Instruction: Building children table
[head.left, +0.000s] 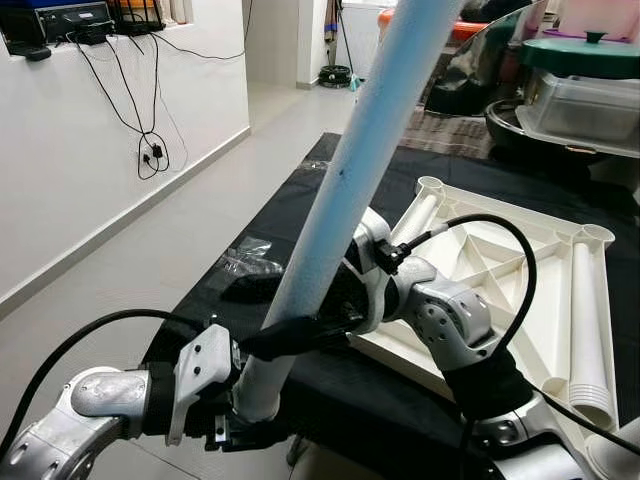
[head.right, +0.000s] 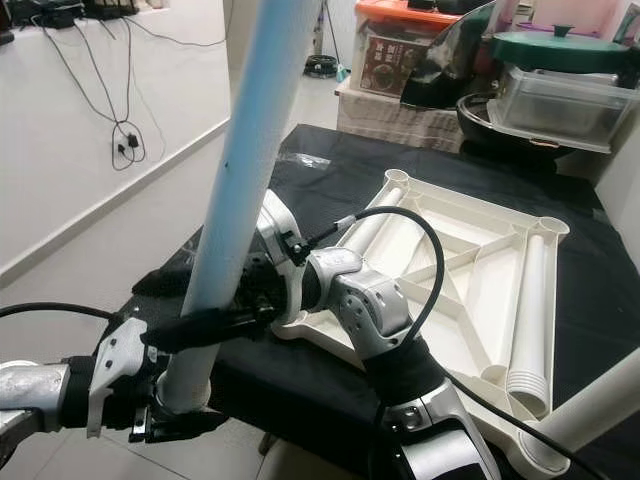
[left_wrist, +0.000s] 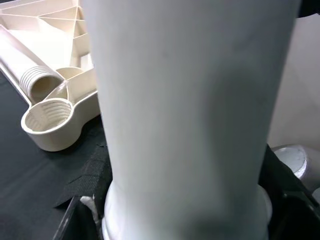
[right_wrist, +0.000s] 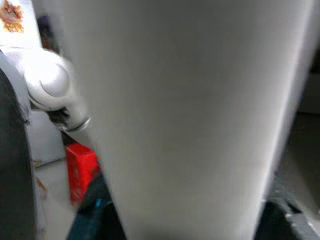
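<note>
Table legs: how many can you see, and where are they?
3, maybe more hidden. One white leg is held up by both pincers. One white leg lies along the tabletop's right edge; another white leg lies along its left edge, partly behind the right arm.

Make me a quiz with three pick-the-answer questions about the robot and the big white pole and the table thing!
1. Where is the upside-down table top?
A. on the black cloth
B. on the floor
C. in a box

2. How many table legs lie loose inside the table top?
A. none
B. two
C. five

3. What is the left gripper doing?
A. hanging open
B. squeezing the white leg
C. holding a cable

Answers:
1. A: the cloth lies under it.
2. B: one leg lies along the right edge and one leg along the left.
3. B: its black fingers wrap the tilted white leg near its lower end.
</note>
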